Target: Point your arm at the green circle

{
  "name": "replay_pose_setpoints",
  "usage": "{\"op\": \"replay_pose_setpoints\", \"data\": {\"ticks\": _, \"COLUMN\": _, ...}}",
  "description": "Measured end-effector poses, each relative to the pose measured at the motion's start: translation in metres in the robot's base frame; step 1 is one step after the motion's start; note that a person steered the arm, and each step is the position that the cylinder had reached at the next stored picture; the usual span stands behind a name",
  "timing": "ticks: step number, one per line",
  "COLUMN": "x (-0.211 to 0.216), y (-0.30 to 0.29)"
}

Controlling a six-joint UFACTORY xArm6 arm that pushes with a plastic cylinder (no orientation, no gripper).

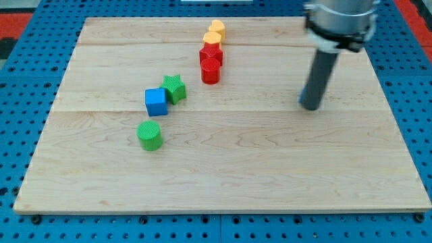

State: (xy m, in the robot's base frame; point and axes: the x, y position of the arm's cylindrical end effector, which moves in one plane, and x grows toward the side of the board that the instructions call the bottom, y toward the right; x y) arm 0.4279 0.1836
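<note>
Presently, a pale wooden board (223,169) made of joined planks is seen laid on a blue perforated surface (20,74), and eight small coloured blocks are recorded upon it. A green cylindrical block, the green circle (150,136), is placed left of the board's centre and nearest the view's bottom of all the blocks. A blue cube (156,101) is set just above it, and a green star-shaped block (175,88) is found touching, or all but touching, the cube's upper right side. Further toward the view's top and right, four blocks are arranged in a close column: a red cylinder (210,70) at the lower end, a red block of angular outline (211,54) directly above it, then a yellow block (212,39), and an orange-yellow block (217,28) at the top; the exact shapes of the upper two cannot be made out. A straight dark rod is held upright at the view's right, hung from a blurred grey and black mount (339,23). My tip (310,106) is set down on the bare wood, right by a blue block mostly hidden behind the tip and far to the right of the green circle, with the red and yellow column lying between them toward the top. Nothing is held or touched by the tip, and no jaws are carried by it.
</note>
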Motion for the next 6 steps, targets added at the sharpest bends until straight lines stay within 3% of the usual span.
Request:
{"op": "replay_pose_setpoints", "data": {"ticks": 1, "x": 0.026, "y": 0.022}}
{"op": "replay_pose_setpoints", "data": {"ticks": 2, "x": 0.091, "y": -0.028}}
{"op": "replay_pose_setpoints", "data": {"ticks": 3, "x": 0.118, "y": -0.182}}
{"op": "replay_pose_setpoints", "data": {"ticks": 4, "x": 0.118, "y": -0.328}}
{"op": "replay_pose_setpoints", "data": {"ticks": 5, "x": 0.104, "y": -0.354}}
{"op": "replay_pose_setpoints", "data": {"ticks": 6, "x": 0.095, "y": -0.285}}
